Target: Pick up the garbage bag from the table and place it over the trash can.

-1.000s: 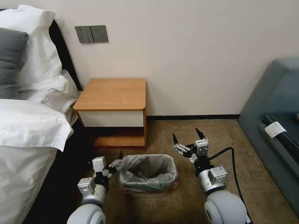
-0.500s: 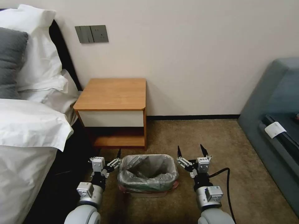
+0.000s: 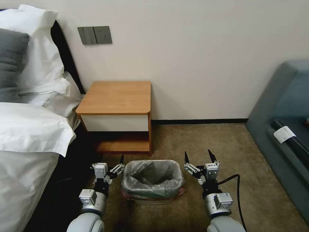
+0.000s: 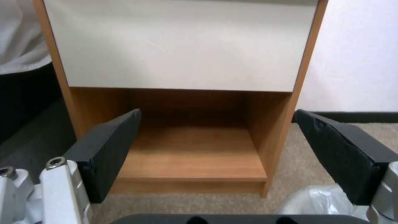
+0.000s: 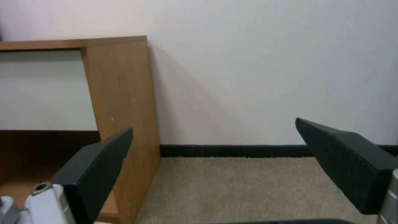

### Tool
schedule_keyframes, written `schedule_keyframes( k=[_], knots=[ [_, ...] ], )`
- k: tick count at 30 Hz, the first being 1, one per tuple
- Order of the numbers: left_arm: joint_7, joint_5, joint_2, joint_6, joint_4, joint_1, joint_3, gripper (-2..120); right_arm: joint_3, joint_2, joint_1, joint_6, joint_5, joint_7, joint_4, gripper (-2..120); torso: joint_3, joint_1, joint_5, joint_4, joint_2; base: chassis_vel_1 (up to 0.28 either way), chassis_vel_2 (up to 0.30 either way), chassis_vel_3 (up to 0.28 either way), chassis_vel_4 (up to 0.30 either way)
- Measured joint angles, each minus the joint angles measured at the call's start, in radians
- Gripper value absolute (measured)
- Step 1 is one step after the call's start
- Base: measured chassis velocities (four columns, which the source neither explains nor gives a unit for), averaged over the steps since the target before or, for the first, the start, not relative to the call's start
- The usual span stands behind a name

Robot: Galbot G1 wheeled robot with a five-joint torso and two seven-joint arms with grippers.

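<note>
Brown carpet point(image 3: 193, 138) is bordered by a pale wall point(image 3: 199, 58), with the table point(image 3: 117, 96) beside a bed point(image 3: 29, 135). The garbage bag point(image 3: 153, 175) is draped over the trash can point(image 3: 151, 200). The left gripper point(image 3: 111, 162) and right gripper point(image 3: 198, 158) are held spread, barely shifted since half a second earlier.

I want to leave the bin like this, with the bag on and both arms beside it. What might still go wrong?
1. The garbage bag is bunched unevenly over the trash can; it may slip inward under load.
2. The open left end effector and open right end effector flank the rim closely; a sideways move might snag the plastic or tip the can.
</note>
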Motion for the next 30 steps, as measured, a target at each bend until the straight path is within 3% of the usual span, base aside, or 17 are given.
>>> schedule_keyframes(
  k=[30],
  knots=[
    [-0.002, -0.003, 0.000, 0.004, -0.001, 0.000, 0.000, 93, -0.001, -0.001, 0.001, -0.003, 0.002, 0.000, 0.002, 100, 0.000, 0.000, 0.0000, 0.0000, 0.000, 0.000, 0.000, 0.000, 0.000]
  ],
)
